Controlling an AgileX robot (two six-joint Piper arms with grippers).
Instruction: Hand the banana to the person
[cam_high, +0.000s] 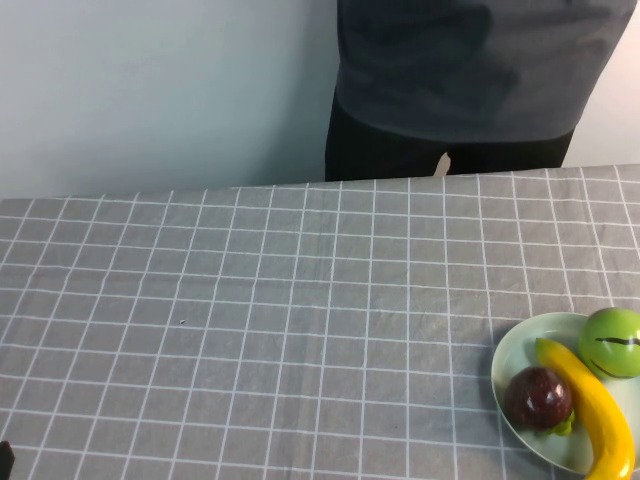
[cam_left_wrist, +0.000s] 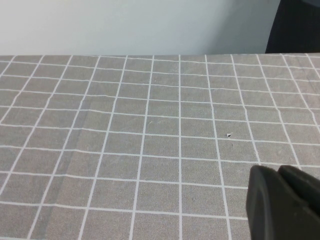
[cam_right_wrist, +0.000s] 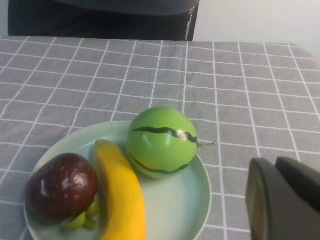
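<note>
Right wrist view, nearest first: the right gripper (cam_right_wrist: 285, 200) shows only as a dark body just beside a pale green plate (cam_right_wrist: 190, 205), and I cannot tell if it is apart or together; the long curved bright-yellow banana (cam_right_wrist: 120, 197) lies untouched on that plate between a dark red round fruit (cam_right_wrist: 60, 187) and a round green striped fruit (cam_right_wrist: 161, 142). Crowded so, a grasp could likely nudge the round fruits off the plate or slip on smooth peel. High view shows the person (cam_high: 470, 80) in a dark grey T-shirt beyond the grey checked tablecloth (cam_high: 250, 300), no hand offered; the left gripper (cam_left_wrist: 282, 202), state unclear, sits over bare cloth well apart.
</note>
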